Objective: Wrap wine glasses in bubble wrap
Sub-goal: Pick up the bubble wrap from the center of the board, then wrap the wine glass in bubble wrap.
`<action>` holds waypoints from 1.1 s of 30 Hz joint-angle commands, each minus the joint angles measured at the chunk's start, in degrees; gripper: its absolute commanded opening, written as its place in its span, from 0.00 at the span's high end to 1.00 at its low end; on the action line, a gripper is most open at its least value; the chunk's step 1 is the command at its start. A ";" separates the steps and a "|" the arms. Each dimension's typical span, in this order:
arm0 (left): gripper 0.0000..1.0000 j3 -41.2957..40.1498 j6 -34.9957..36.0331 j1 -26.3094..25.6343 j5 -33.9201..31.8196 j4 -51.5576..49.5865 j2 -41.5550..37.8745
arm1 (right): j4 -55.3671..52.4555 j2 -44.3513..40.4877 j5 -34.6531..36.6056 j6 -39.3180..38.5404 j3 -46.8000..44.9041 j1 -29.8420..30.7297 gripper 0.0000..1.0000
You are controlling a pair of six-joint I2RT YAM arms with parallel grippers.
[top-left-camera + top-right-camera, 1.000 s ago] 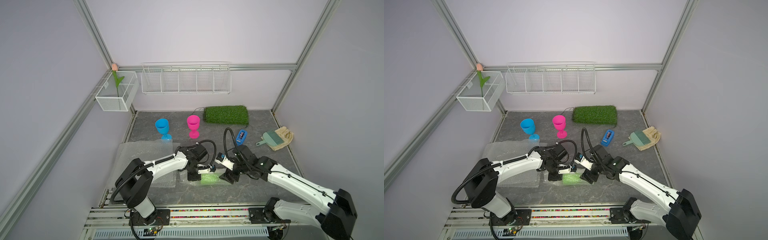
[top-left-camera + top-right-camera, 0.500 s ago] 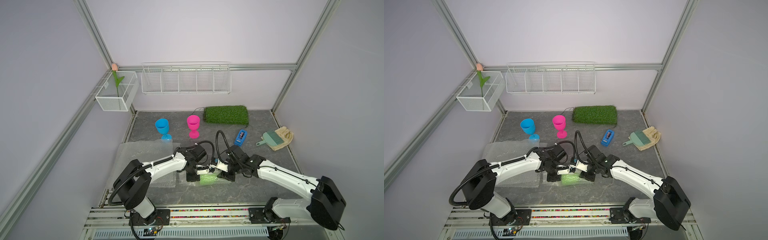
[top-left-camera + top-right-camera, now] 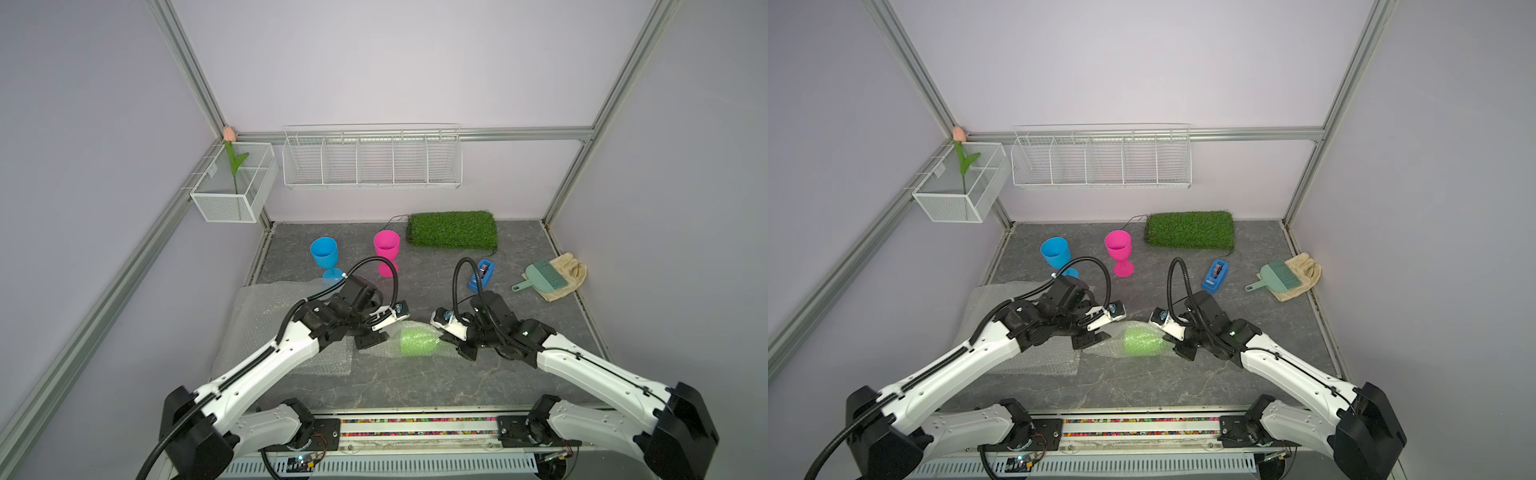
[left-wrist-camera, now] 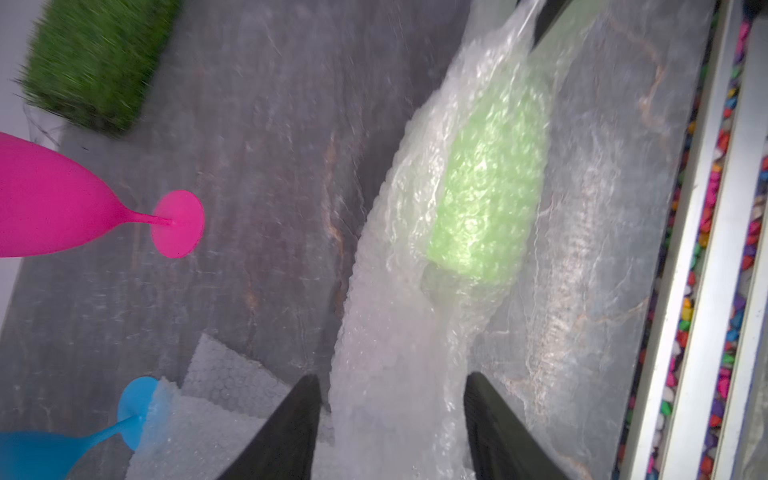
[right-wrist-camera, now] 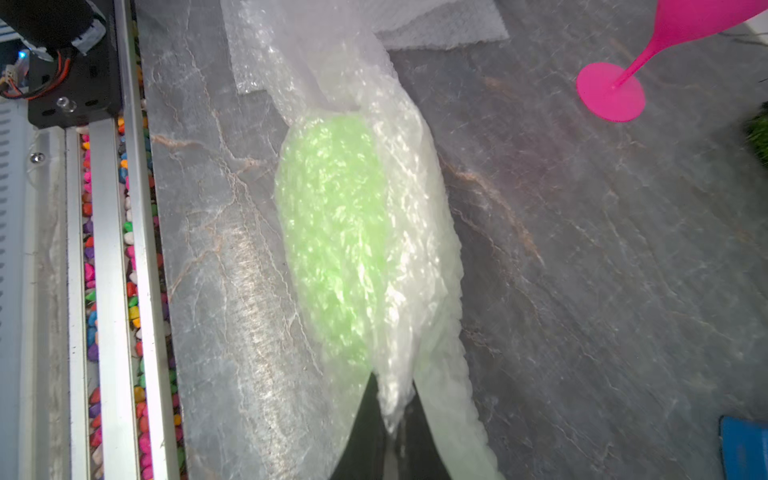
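Observation:
The lime green wine glass (image 3: 415, 340) (image 5: 332, 232) lies on its side near the table's front, rolled in bubble wrap (image 4: 386, 332) (image 5: 419, 257). My right gripper (image 5: 395, 386) (image 3: 451, 343) is shut on the bunched wrap at one end of the bundle. At the other end my left gripper (image 4: 390, 378) (image 3: 376, 334) stands open, its fingers either side of the twisted wrap without pinching it. More bubble wrap sheets (image 3: 266, 316) lie flat under the left arm. The blue wine glass (image 3: 324, 253) and the pink wine glass (image 3: 386, 247) stand upright and bare behind.
A green grass mat (image 3: 452, 229) lies at the back. A blue tape dispenser (image 3: 482, 274), a teal dustpan brush (image 3: 544, 279) and a cloth (image 3: 571, 268) sit at the right. Wire baskets (image 3: 372, 162) hang on the walls. A metal rail (image 3: 415, 426) runs along the front.
My right gripper closed on the wrap at its end of the bundle. My left gripper, shut before, has opened and let go of the wrap.

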 commanded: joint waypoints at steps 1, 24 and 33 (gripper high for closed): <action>0.30 -3.23 -0.58 0.22 0.02 1.94 -8.65 | 5.27 -4.89 -4.19 2.36 -1.54 -1.57 0.93; 0.09 -3.57 0.22 0.33 -2.26 7.36 -33.66 | -3.59 -21.75 -28.83 -0.79 5.43 -11.07 0.93; 0.08 -0.76 0.60 0.31 2.97 2.68 -34.01 | -8.49 -24.86 -29.39 -7.57 5.78 -11.02 0.93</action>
